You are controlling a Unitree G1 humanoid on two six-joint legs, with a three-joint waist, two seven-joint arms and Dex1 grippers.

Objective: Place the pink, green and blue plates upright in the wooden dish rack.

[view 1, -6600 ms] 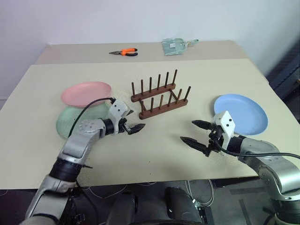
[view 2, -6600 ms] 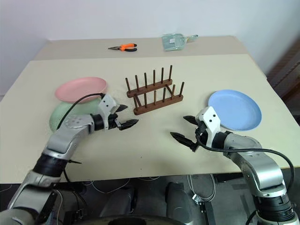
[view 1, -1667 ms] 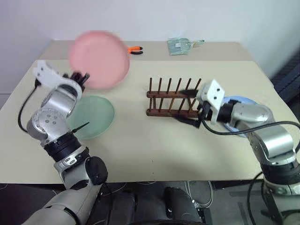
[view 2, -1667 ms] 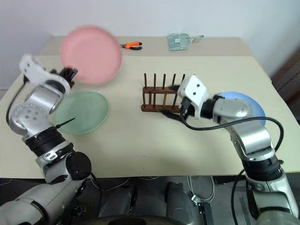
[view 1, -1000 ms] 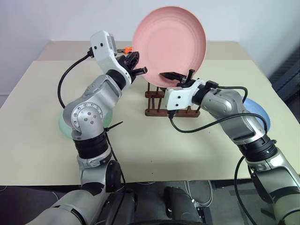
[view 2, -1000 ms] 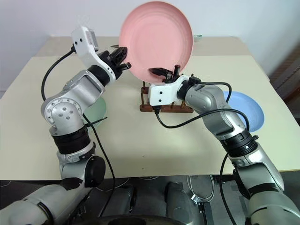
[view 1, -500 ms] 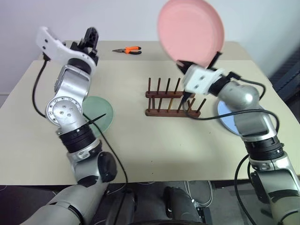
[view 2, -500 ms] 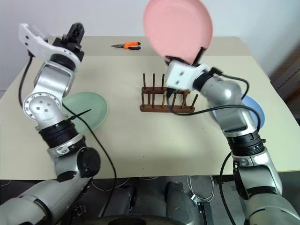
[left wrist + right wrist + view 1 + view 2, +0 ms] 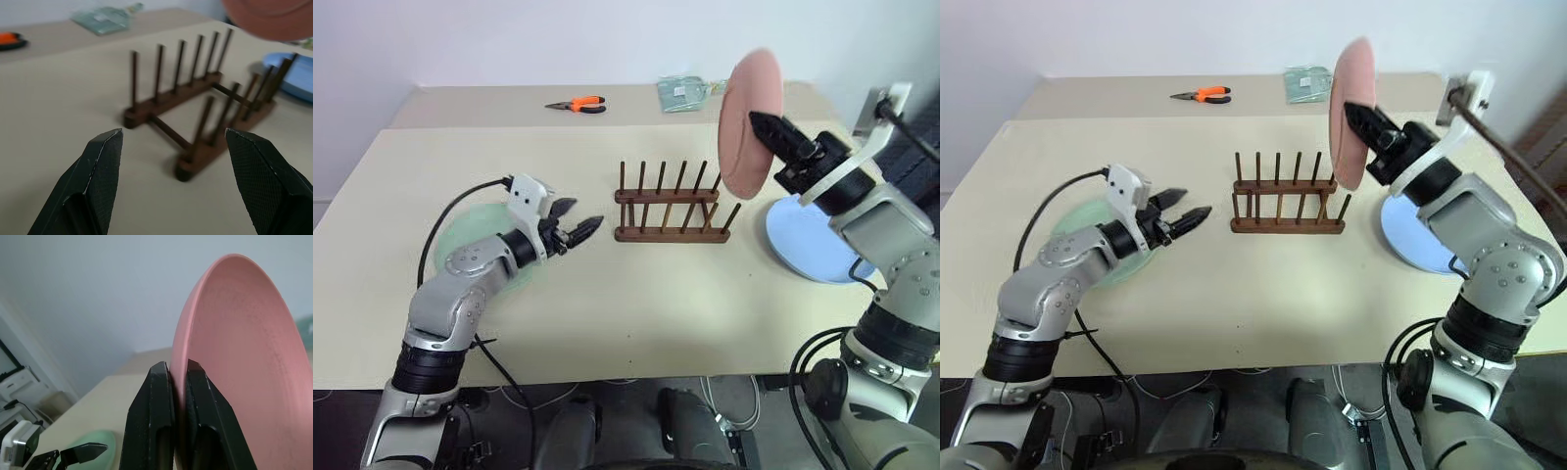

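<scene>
My right gripper is shut on the rim of the pink plate and holds it on edge in the air, above the right end of the wooden dish rack. The right wrist view has both fingers pinching that rim. No plate stands in the rack, which sits mid-table. The blue plate lies flat to the rack's right, under my right arm. The green plate lies flat at the left, partly hidden by my left arm. My left gripper is open and holds nothing, low over the table, pointing at the rack's left end.
Orange-handled pliers and a clear plastic packet lie on the far table behind the rack. The table's front edge runs below both arms.
The pink plate passed from my left gripper to my right, which carried it rightward and turned it on edge. My left gripper opened, swung away and came down near the green plate.
</scene>
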